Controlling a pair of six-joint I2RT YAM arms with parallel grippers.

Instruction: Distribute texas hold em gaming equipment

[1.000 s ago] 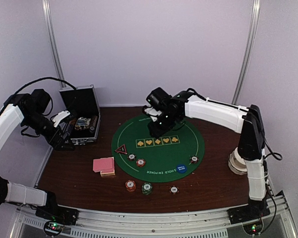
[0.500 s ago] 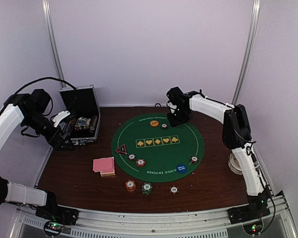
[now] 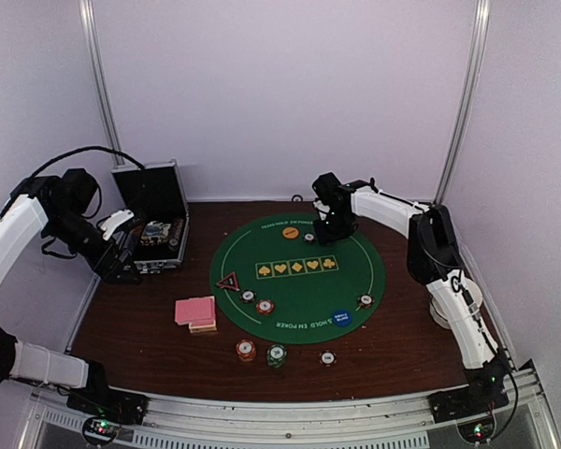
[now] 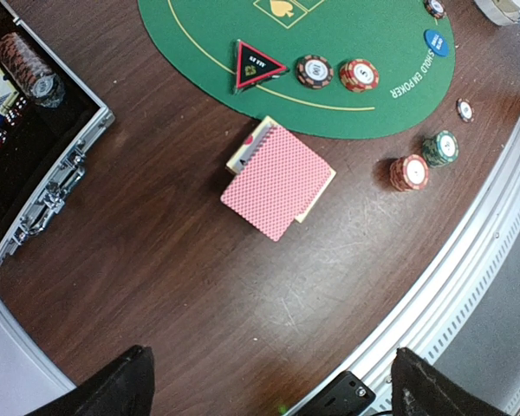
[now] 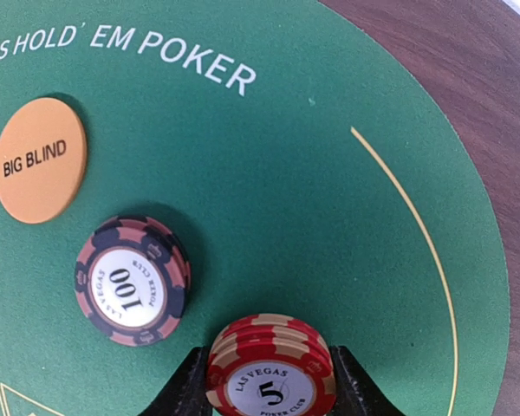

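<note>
Right fingers [image 5: 271, 383] are clamped on both sides of a red 5 stack [image 5: 271, 368] at the far part of the green mat [image 5: 329, 199]. Just left of it a black-red 100 chip [image 5: 132, 279] lies flat, apart from the stack. Farther left is the orange disc [image 5: 39, 159] marked BIG BLIND. To the right we see bare felt up to a yellow line, then the mat's edge and the brown counter [image 5: 485, 78].

Left fingers [image 4: 270, 357] are spread wide with nothing between them, hanging over the counter's left side near the open case [image 4: 61, 186]. Below them we note the pink-backed cards [image 4: 277, 178], a skewed pile lying off the mat. The triangle [image 4: 256, 65], a black chip [image 4: 314, 71] and a red chip [image 4: 359, 75] lie in a row on the mat's near-left part. A red stack [image 4: 409, 172], a green stack [image 4: 439, 147] and one white chip [image 4: 464, 109] stand on wood by the near edge. The blue disc [image 4: 436, 42] lies on the mat's near rim. There is open wood between cards and case. A metal rail [image 4: 468, 251] bounds the near edge.
</note>
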